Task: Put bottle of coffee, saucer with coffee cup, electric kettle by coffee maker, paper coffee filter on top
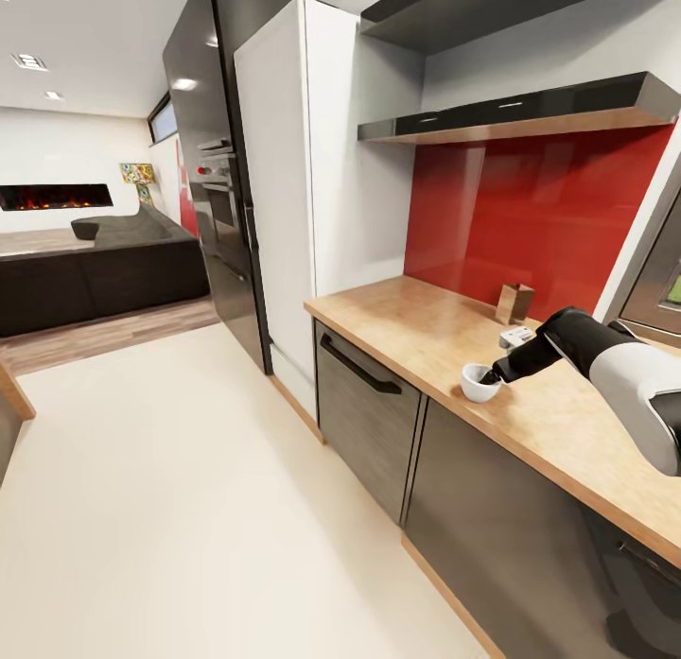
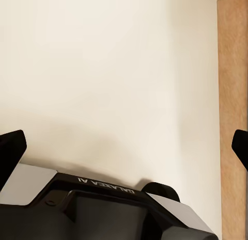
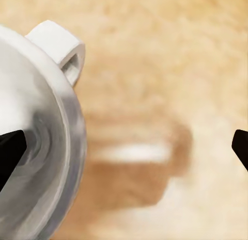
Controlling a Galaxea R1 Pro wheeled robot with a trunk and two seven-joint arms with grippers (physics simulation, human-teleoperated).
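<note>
Reaching my right arm out over the pale wooden desk (image 1: 426,323), I have my right claw (image 1: 489,376) at the small white ceramic coffee cup (image 1: 476,382), one dark fingertip (image 3: 10,149) dipping inside its bowl. In the right wrist view the fingertips stand at opposite edges of the picture, so this claw is spread wide, and I judge it is not gripping the cup, which seems to rest on the desk by its own weight.

The cup sits on bare wood, near the desk's front edge, above the seam between the grey drawer front with the black handle (image 1: 364,408) and the next cabinet. Just behind the cup, toward the red glossy wall panel (image 1: 530,215), is a small white and grey part of my own right claw, and beyond that a small brown wooden box (image 1: 514,303).

I can pick out no saucer, coffee maker, kettle, bottle or paper filter here, so by my judgement nearly the whole station is left to build; the cup is merely on the desk, not on a saucer.

My left claw (image 2: 124,147) hangs low over the cream floor (image 2: 103,69), well away from the cup, its fingertips wide apart and holding nothing.
</note>
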